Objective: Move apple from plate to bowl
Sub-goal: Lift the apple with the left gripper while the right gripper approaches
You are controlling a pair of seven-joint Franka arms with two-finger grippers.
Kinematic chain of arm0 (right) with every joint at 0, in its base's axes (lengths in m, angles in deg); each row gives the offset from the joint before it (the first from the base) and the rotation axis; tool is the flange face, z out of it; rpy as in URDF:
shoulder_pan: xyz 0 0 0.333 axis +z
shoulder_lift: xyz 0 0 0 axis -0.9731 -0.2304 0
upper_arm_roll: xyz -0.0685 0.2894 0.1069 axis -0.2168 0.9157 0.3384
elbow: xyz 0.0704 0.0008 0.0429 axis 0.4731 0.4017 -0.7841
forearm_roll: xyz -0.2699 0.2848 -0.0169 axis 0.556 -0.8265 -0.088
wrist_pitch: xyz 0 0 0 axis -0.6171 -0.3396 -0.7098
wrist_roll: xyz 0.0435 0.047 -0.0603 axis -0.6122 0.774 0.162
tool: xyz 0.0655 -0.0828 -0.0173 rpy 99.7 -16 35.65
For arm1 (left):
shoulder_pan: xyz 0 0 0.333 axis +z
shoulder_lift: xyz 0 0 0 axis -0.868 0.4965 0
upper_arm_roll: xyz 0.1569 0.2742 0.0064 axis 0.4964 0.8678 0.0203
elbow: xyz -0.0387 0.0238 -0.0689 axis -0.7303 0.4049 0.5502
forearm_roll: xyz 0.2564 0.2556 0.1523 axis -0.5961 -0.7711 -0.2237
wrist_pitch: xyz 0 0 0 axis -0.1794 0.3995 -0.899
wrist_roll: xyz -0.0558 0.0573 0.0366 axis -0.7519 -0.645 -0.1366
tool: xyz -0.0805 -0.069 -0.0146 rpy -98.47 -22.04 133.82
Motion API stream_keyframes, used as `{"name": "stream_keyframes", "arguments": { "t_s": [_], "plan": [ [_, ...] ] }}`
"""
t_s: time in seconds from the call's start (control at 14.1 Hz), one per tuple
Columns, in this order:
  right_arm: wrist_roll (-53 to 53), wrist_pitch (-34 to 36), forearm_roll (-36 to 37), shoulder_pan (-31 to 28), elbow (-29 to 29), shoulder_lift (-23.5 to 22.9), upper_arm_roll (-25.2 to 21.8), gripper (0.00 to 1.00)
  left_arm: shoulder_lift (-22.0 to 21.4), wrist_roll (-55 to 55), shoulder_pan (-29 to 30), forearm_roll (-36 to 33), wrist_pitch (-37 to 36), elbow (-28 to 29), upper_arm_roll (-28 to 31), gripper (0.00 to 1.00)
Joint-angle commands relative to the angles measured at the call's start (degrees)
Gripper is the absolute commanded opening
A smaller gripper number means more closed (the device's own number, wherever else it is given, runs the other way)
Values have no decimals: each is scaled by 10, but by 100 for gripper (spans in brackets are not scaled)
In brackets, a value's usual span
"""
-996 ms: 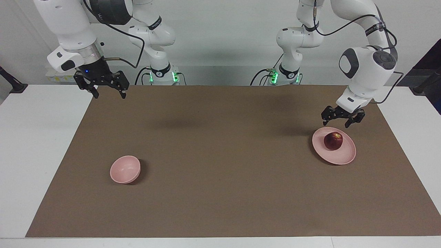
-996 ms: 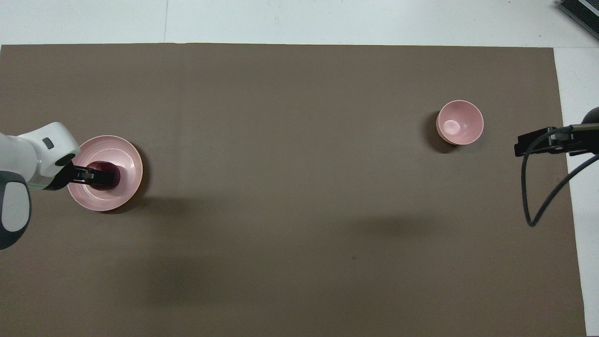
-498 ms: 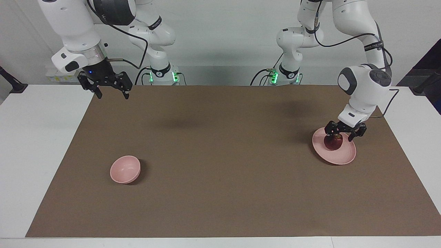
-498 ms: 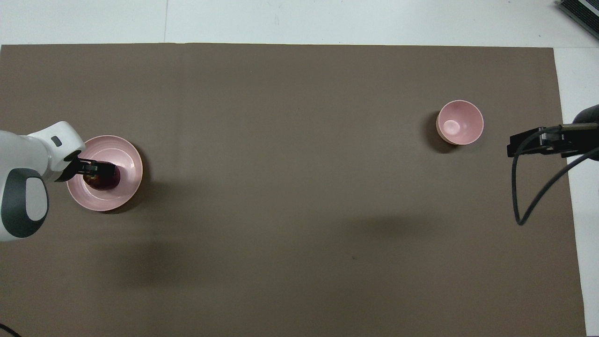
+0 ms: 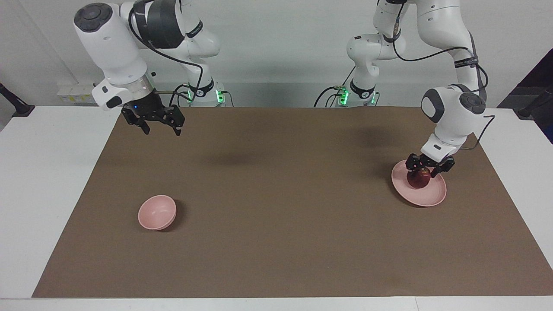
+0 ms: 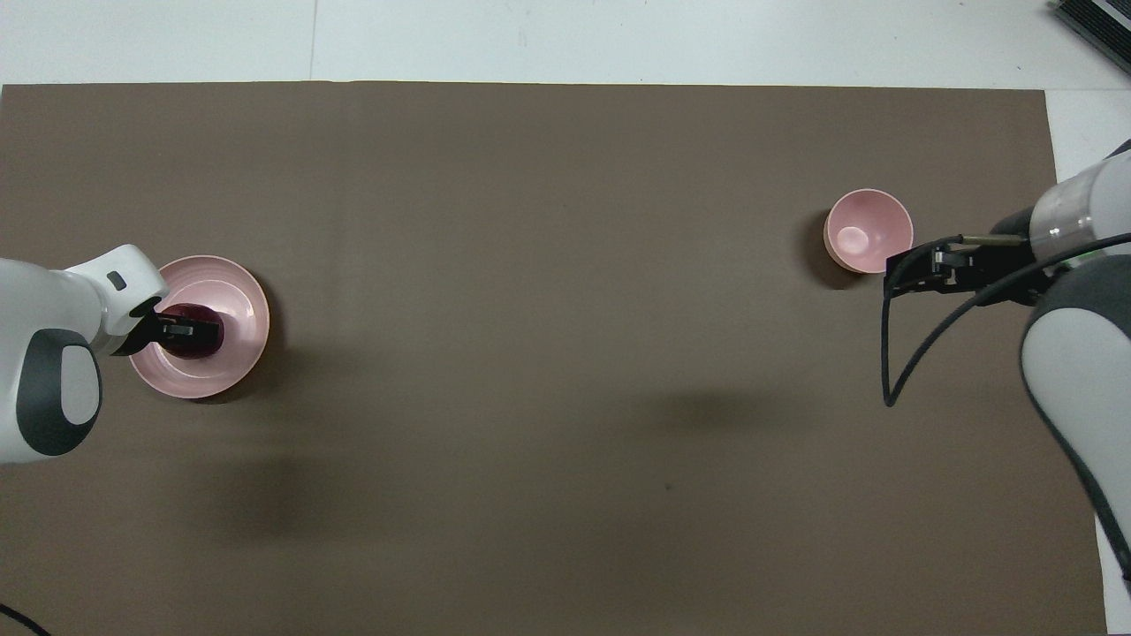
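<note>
The dark red apple (image 5: 418, 181) (image 6: 189, 344) rests on the flat pink plate (image 5: 433, 199) (image 6: 240, 300) at the left arm's end of the brown mat. My left gripper (image 5: 425, 172) (image 6: 191, 329) is down on the apple, its fingers still wide open and just starting to close around the fruit, and its hand covers the apple's top. The small deep pink bowl (image 5: 157, 212) (image 6: 869, 231) stands with nothing in it at the right arm's end. My right gripper (image 5: 162, 131) (image 6: 912, 269) hangs open in the air over the mat, holding nothing.
The brown mat (image 5: 276, 207) covers most of the white table (image 5: 47, 181). Between plate and bowl lies a wide stretch of bare mat. The right arm's black cable (image 6: 892, 371) loops down below its wrist.
My left gripper came down from above the plate's rim onto the apple and its fingers began to close around it. My right arm swung inward over the mat, toward the bowl.
</note>
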Motion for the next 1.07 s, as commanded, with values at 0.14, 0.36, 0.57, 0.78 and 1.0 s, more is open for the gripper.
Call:
{"name": "stream_keyframes", "arguments": {
  "t_s": [0.14, 0.36, 0.57, 0.78, 1.0],
  "plan": [
    [0, -82, -5, 16, 22, -50, 0, 100, 6, 6, -2, 5, 8, -20, -2, 2],
    [-13, -104, -10, 23, 22, -70, 0, 100, -12, 5, -4, 5, 0, -39, -6, 0],
    [-87, -93, -52, 31, 23, -80, 0, 100, -44, -5, -16, 40, -45, -55, -12, 0],
    [-160, -94, -138, 32, 40, -98, 0, 100, -70, -5, -32, 108, -85, -57, -13, 0],
    [-246, -98, -195, 54, 41, -107, 0, 100, -73, 2, -44, 221, -122, -60, -17, 0]
  ]
}}
